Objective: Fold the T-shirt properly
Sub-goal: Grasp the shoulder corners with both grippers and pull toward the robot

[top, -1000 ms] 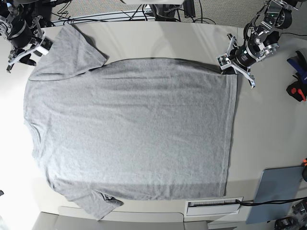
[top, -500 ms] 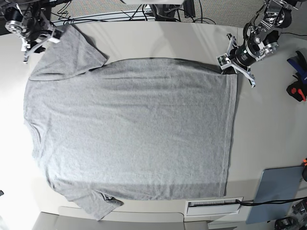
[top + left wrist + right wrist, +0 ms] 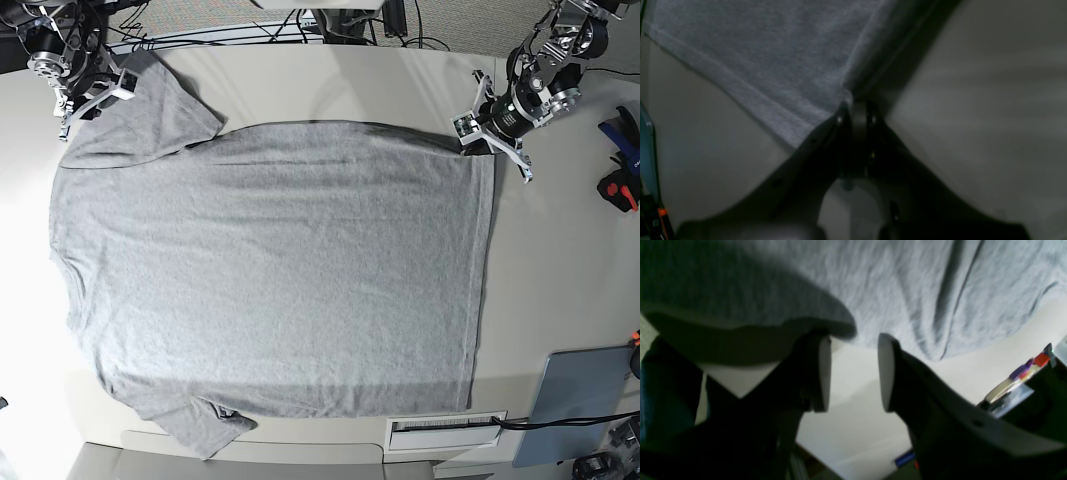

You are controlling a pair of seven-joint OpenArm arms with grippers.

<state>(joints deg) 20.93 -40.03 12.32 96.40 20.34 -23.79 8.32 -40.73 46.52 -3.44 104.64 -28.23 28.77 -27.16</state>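
The heather-grey T-shirt [image 3: 275,265] lies spread flat on the table with its plain side up, neck side to the left and hem to the right. My left gripper [image 3: 484,146] is shut on the T-shirt's far hem corner; in the left wrist view the closed fingertips [image 3: 853,108] pinch that corner of cloth [image 3: 780,66]. My right gripper [image 3: 93,103] hovers open at the end of the far left sleeve. In the right wrist view its pads [image 3: 821,373] stand apart over bare table, just short of the sleeve edge [image 3: 893,290].
A blue-grey pad [image 3: 580,398] lies at the near right. A white labelled strip [image 3: 445,432] sits by the front edge. Red and black tools [image 3: 620,188] rest at the right edge. Cables [image 3: 240,35] run along the back.
My right gripper has moved from the table's left edge down and to the right, to the sleeve end. The left gripper stays shut on the hem corner.
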